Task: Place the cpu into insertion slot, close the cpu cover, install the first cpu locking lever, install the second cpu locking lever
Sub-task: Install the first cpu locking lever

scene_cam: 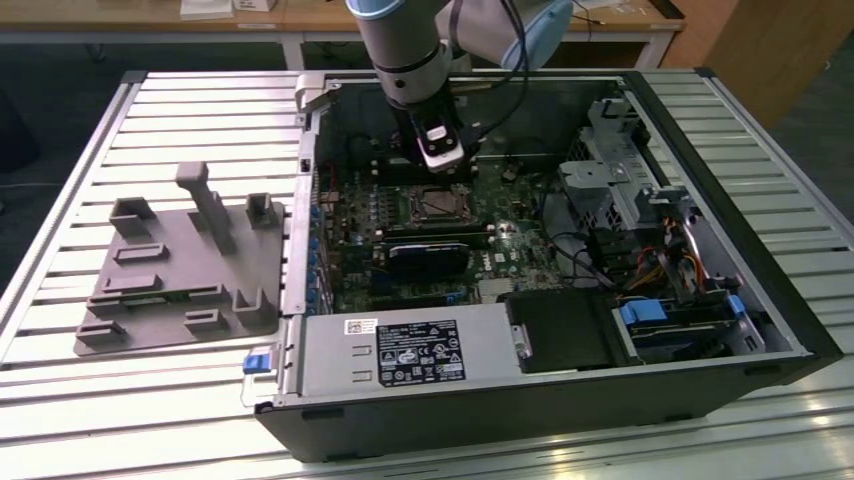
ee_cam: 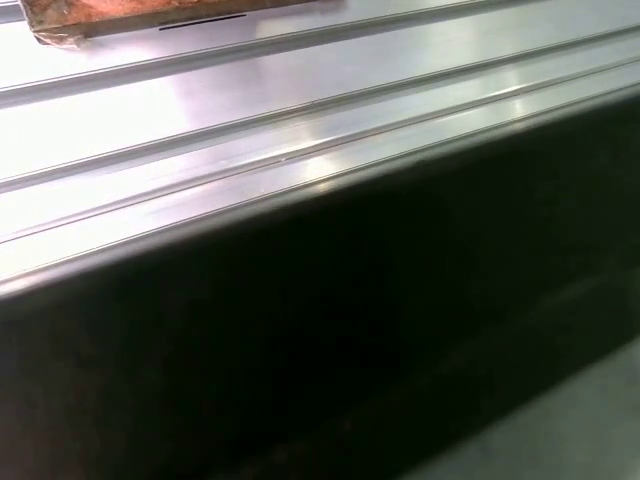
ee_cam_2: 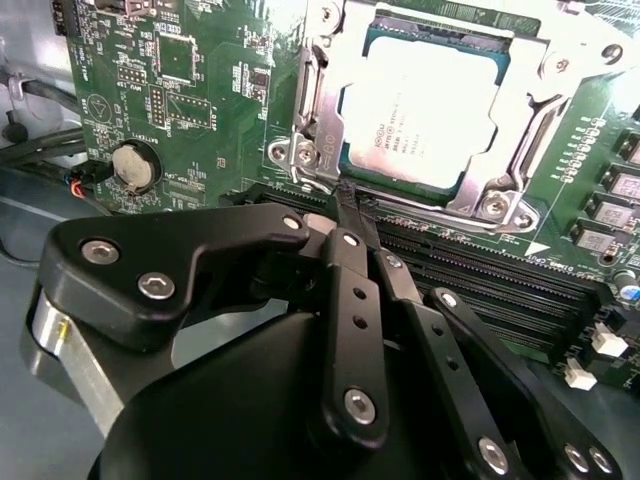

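The cpu [ee_cam_2: 420, 110] lies flat in the insertion slot [scene_cam: 434, 205], its dull silver face up. The cpu cover [ee_cam_2: 312, 85], a silvery frame, lies down around the chip's edges. My gripper [ee_cam_2: 345, 200] has its black fingers drawn together with nothing between them, tips right by the socket's near corner, beside a screw boss [ee_cam_2: 300, 152]. In the exterior view the gripper [scene_cam: 445, 165] hangs inside the open computer case, just behind the socket. I can make out the locking levers clearly.
Long black memory slots [ee_cam_2: 480, 280] run between my fingers and the socket; a coin battery [ee_cam_2: 135, 165] sits beside them. A black card [scene_cam: 427, 255], a power supply [scene_cam: 400, 350] and a drive cage [scene_cam: 621, 190] crowd the case. A grey fixture [scene_cam: 187, 270] stands on the slatted table [scene_cam: 747, 420].
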Available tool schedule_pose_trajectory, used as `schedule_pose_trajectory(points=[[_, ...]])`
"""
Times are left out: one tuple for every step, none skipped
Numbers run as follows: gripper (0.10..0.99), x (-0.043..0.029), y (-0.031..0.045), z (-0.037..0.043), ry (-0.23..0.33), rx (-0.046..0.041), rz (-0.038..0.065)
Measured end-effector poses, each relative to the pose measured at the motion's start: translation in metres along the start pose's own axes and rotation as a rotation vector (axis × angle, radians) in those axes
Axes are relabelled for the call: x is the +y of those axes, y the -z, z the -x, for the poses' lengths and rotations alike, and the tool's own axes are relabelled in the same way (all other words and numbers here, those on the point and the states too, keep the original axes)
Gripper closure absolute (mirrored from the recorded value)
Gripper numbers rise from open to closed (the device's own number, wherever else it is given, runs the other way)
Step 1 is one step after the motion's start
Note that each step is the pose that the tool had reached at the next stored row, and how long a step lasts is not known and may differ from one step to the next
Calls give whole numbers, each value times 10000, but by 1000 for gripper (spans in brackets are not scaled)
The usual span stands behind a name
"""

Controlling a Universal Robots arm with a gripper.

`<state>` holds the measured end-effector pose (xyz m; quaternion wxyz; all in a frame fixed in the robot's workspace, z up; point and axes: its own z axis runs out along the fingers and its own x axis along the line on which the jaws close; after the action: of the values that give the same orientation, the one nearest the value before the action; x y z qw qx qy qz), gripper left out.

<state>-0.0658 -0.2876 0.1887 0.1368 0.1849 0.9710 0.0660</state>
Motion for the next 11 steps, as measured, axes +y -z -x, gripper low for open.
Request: schedule_pose_trajectory(points=[[980,0,0,1,0,1,0],[980,1,-1,2,-1,3,5],[980,1,-1,2,-2,3,11],[980,2,-2,4,-2,7,16],[980,3,-2,7,-2,9,21],[980,4,-4,12,-2,10,26],[980,5,-5,13,-3,10,29],[980,6,-3,14,-3,12,29],[980,8,1,16,-4,11,34],[980,11,7,18,-6,10,41],[980,13,15,21,-5,9,46]])
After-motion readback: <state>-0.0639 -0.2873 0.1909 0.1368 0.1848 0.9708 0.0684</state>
